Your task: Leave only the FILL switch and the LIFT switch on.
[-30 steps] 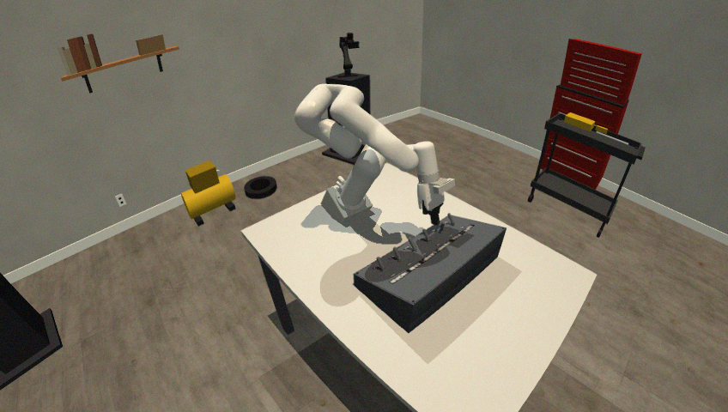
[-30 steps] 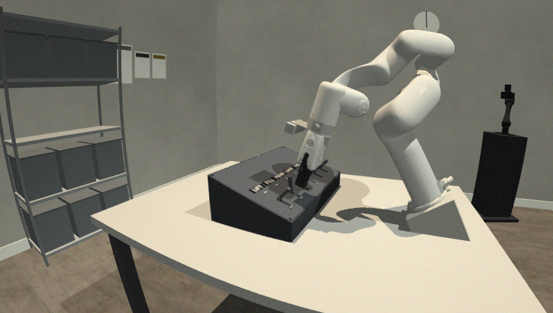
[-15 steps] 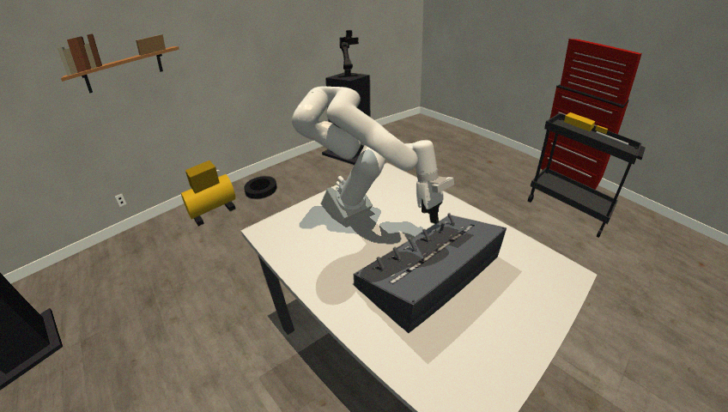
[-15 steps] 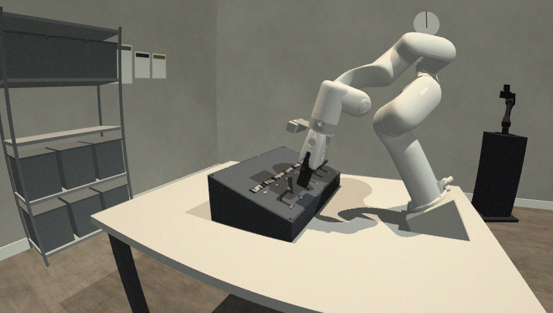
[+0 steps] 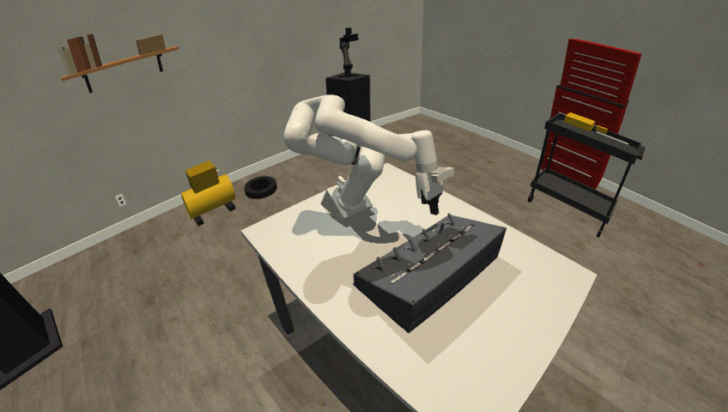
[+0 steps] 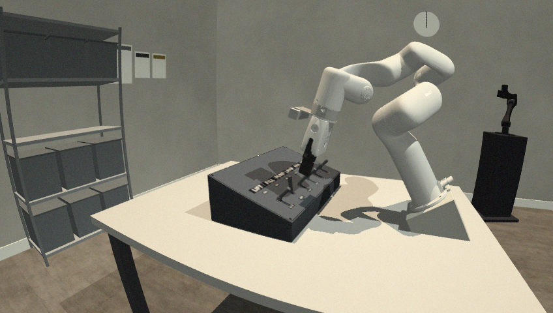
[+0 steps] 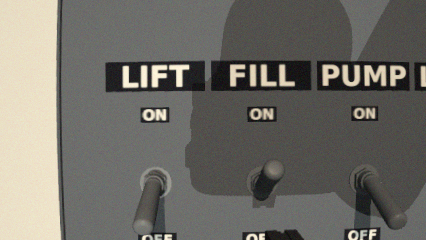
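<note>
A dark grey console (image 5: 431, 270) sits on the white table, with a row of toggle switches and a label strip. In the wrist view the LIFT switch (image 7: 149, 202) leans down to its OFF mark. The FILL switch (image 7: 267, 179) stands nearly upright, tipped slightly toward ON. The PUMP switch (image 7: 382, 200) leans down to OFF. My gripper (image 7: 284, 235) is shut and empty, its fingertips just below the FILL lever at the OFF mark. It also shows in the top view (image 5: 433, 206) and the exterior view (image 6: 306, 164), above the console's switch row. Further switches to the right are out of the wrist view.
The console (image 6: 271, 192) lies at an angle near the table's middle, with the arm's base (image 5: 349, 206) behind it. A red tool cabinet and a cart (image 5: 587, 163) stand to the right, off the table. A shelf unit (image 6: 62, 139) stands to the left.
</note>
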`<act>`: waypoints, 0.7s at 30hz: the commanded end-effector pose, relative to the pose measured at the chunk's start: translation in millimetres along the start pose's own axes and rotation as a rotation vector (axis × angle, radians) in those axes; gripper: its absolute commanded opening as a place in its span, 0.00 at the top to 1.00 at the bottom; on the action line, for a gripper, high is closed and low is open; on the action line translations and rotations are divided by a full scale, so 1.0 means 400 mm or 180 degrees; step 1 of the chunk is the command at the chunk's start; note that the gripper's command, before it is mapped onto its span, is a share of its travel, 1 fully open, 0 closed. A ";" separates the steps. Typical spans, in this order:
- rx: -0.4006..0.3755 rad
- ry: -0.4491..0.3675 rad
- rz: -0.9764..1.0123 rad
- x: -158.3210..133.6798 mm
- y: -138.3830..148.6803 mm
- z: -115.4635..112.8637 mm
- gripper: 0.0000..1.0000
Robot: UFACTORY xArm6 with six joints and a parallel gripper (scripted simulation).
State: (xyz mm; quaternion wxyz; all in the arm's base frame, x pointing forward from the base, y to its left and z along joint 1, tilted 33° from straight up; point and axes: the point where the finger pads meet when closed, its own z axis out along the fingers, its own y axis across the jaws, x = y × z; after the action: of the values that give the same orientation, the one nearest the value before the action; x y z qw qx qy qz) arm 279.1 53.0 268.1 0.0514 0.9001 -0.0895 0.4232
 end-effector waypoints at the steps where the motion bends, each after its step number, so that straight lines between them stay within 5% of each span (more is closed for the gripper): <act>1: -0.0039 0.0020 0.0000 -0.009 0.004 -0.067 1.00; 21: -0.0039 0.0020 0.0001 -0.010 0.002 -0.190 1.00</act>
State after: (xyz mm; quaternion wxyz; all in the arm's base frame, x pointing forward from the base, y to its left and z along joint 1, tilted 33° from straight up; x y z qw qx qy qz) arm 227.5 63.3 308.9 0.0396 0.9068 -0.0833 0.4114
